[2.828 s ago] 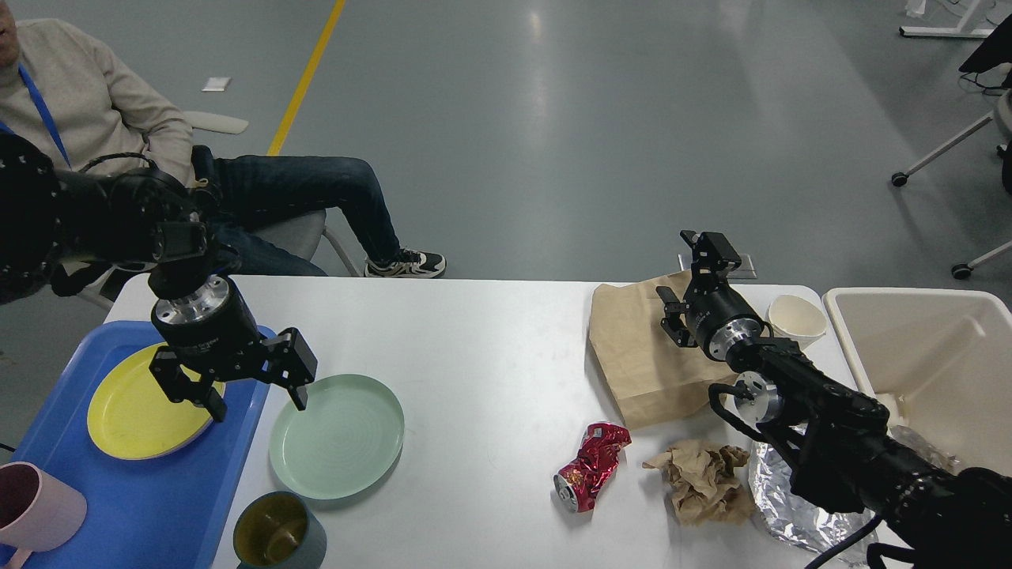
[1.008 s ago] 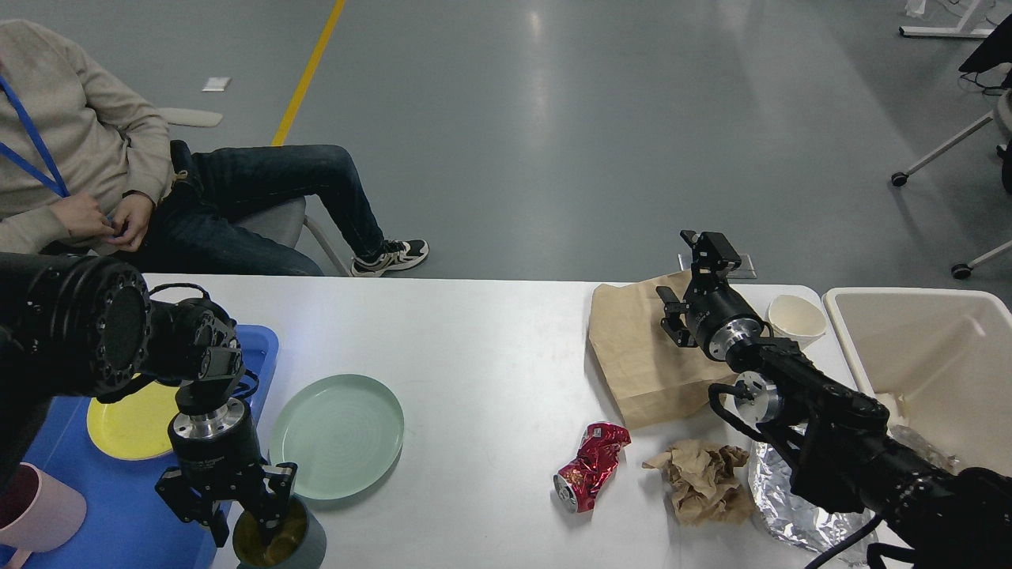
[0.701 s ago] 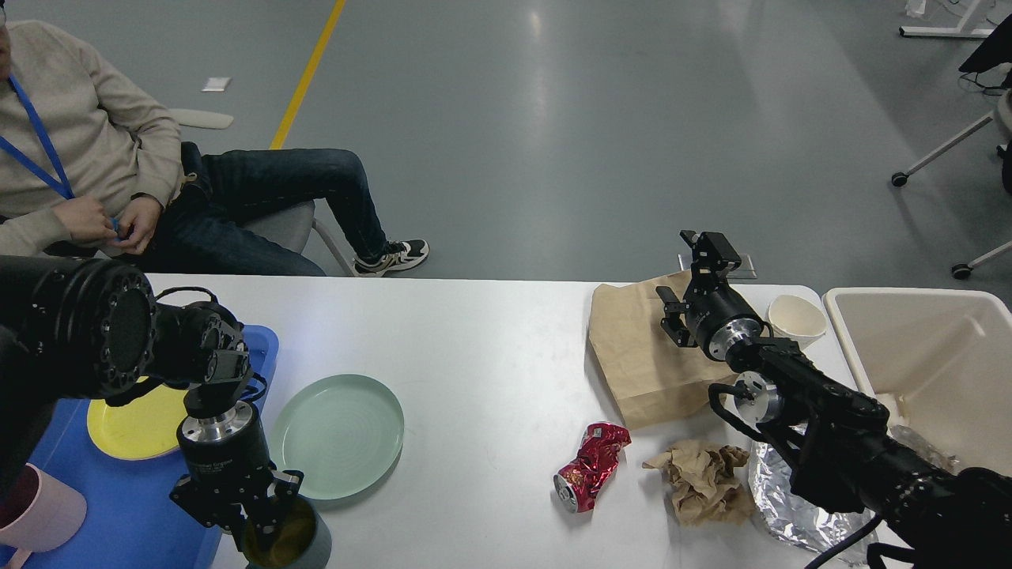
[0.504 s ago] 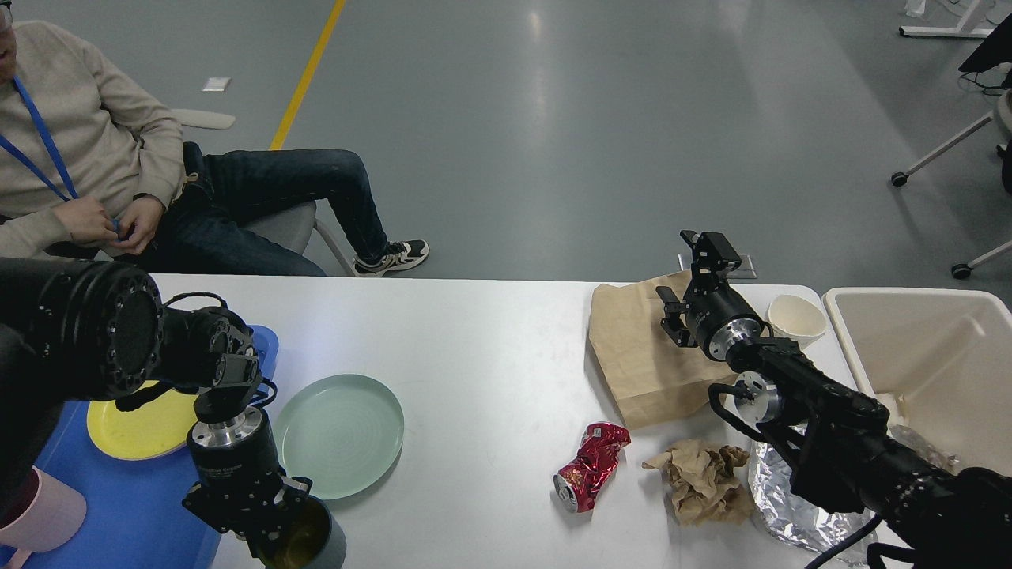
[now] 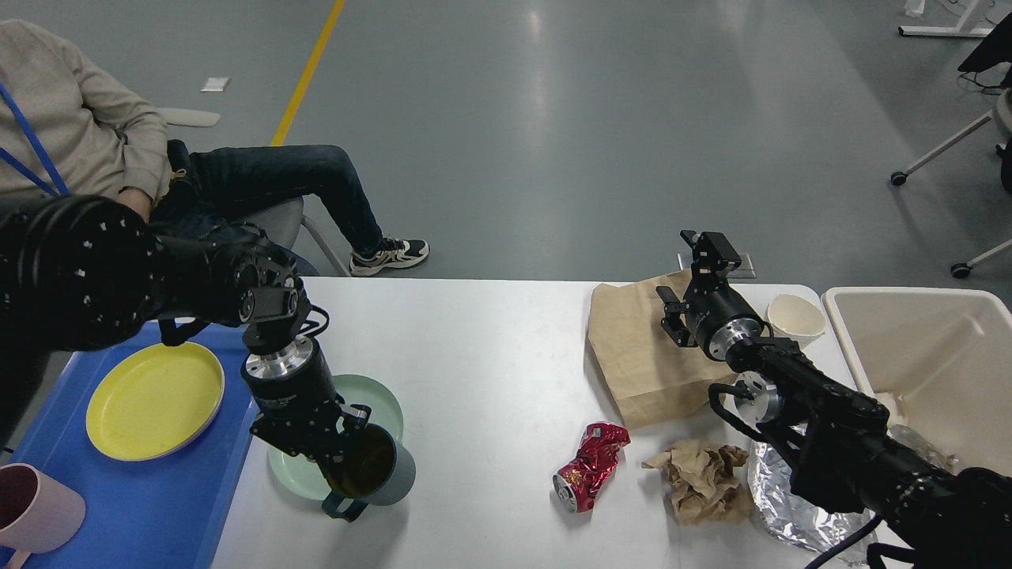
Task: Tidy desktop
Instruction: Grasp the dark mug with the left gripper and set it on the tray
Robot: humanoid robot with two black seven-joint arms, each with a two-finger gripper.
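Note:
The white desktop (image 5: 490,356) holds dishes on the left and rubbish on the right. My left gripper (image 5: 338,457) is shut on the rim of a grey-teal mug (image 5: 378,474) with an olive-coloured inside. It holds the mug tilted just above the near edge of a pale green plate (image 5: 381,399). My right gripper (image 5: 685,270) hangs open and empty over a flat brown paper bag (image 5: 632,356) at the back right.
A blue tray (image 5: 158,506) at the left holds a yellow plate (image 5: 154,399) and a pink mug (image 5: 32,510). A crushed red can (image 5: 591,466), crumpled brown paper (image 5: 704,478), foil (image 5: 791,514) and a paper cup (image 5: 797,318) lie near the cream bin (image 5: 925,348). A person (image 5: 87,134) sits at the far left.
My left gripper came down from the tray to the mug at the front edge, closed on its rim, and carried it up and right over the green plate. The right arm stayed still.

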